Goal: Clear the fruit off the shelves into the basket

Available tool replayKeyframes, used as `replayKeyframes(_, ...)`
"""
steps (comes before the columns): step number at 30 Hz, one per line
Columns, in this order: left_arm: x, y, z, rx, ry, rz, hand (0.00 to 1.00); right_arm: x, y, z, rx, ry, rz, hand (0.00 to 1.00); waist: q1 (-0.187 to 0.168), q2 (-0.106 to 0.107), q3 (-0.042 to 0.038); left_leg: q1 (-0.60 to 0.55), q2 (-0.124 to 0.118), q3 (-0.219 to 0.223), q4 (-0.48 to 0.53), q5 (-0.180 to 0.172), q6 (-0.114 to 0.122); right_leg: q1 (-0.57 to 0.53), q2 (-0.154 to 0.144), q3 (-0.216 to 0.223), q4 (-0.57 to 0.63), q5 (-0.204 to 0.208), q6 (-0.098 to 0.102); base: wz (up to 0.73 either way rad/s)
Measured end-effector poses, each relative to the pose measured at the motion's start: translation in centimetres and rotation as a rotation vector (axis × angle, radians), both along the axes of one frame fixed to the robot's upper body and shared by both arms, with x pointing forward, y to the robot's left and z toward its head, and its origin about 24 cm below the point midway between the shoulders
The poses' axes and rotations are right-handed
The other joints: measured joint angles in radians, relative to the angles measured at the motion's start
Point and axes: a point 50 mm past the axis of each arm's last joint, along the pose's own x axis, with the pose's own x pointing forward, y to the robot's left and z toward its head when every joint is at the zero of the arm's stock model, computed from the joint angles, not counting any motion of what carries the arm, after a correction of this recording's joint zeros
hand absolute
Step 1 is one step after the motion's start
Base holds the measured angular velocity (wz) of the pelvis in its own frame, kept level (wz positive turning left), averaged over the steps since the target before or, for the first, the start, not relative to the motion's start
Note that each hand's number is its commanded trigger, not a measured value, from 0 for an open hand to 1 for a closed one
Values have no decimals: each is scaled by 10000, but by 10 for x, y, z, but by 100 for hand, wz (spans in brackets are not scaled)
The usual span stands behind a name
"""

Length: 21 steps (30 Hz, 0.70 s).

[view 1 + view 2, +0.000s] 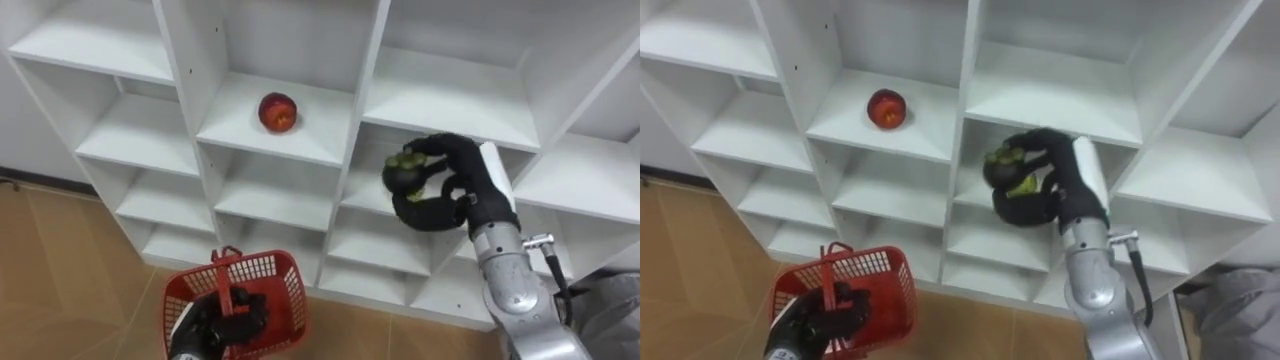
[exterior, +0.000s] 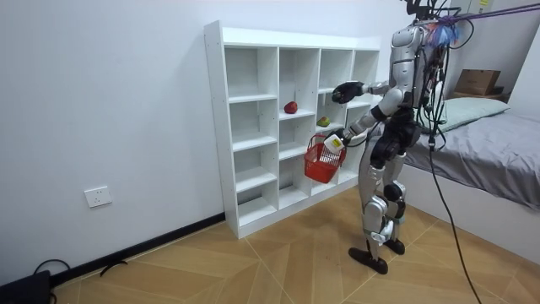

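Before an open cubby of the tall white wooden shelf unit (image 1: 372,60), holds out the black right hand (image 1: 452,190), fingers and thumb curved round a fruit. Closed on a dark mangosteen, judging by the eye views. Frames the round dark fruit (image 1: 402,172) between finger and thumb in the eye views, already gripped. From the room view, though, places the green pear on its shelf board, lower than the hand, deeper in the cubby and apart from it. No long axis to mind on so round a fruit as the mangosteen. Clearly the nearer hand for the pear.

Further out, up and to the left in the next column, leaves a round red apple (image 1: 278,112) on its own board. Low at the left, keeps the left hand (image 1: 200,325) wrapped round the handle of the red plastic lattice basket (image 1: 292,300), well below all three fruits.
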Motion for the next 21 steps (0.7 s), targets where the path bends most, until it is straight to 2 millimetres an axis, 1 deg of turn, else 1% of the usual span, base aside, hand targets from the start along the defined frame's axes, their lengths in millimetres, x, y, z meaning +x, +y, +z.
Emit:
replayKeyframes(2,0,-1,0,4,26,-48,100,-7,7,-8,8,355,296,100,-2,64,34,-33,-6,-1,7,0,0,-24,-7,-4,-2,0,0,0)
replayKeyframes(3,0,-2,0,-3,26,-42,100,-9,8,-10,14,443,351,100,-1,75,34,-41,-7,-2,11,0,1,-31,-8,-3,-1,0,0,0)
replayKeyframes(6,-1,-5,-1,-66,48,-86,100,-13,13,-14,159,641,485,100,-10,129,1,-106,-8,-2,34,1,1,-82,-6,5,2,0,0,0)
replayKeyframes(7,-1,-7,-1,-90,60,-151,100,-13,14,-14,295,653,462,100,-15,155,-31,-137,-9,6,47,1,2,-128,-8,20,7,3,0,0)
replayKeyframes(9,0,-9,-1,-177,55,-132,100,-13,16,-15,619,715,417,100,18,173,-41,-126,-8,10,52,2,2,-144,-7,28,6,6,0,0)
replayKeyframes(12,1,-10,0,-379,43,-5,100,-17,22,-22,1323,1165,574,100,4,166,-44,-110,7,13,53,2,1,-142,4,24,4,10,-6,0)
replayKeyframes(15,4,-11,1,-453,-33,17,100,-25,29,-35,1417,1887,939,100,7,155,-35,-109,7,9,26,2,0,-143,4,35,-1,10,-7,0)
replayKeyframes(17,8,-12,2,-481,-131,2,100,-31,32,-48,1350,2616,1257,100,22,141,-4,-166,0,15,-3,1,1,-157,3,30,-6,10,-6,0)
replayKeyframes(21,16,-17,6,-476,-329,-167,100,-36,35,-56,1227,3231,1580,100,47,164,29,-215,-7,5,-26,-1,2,-192,2,32,-22,13,-1,0)
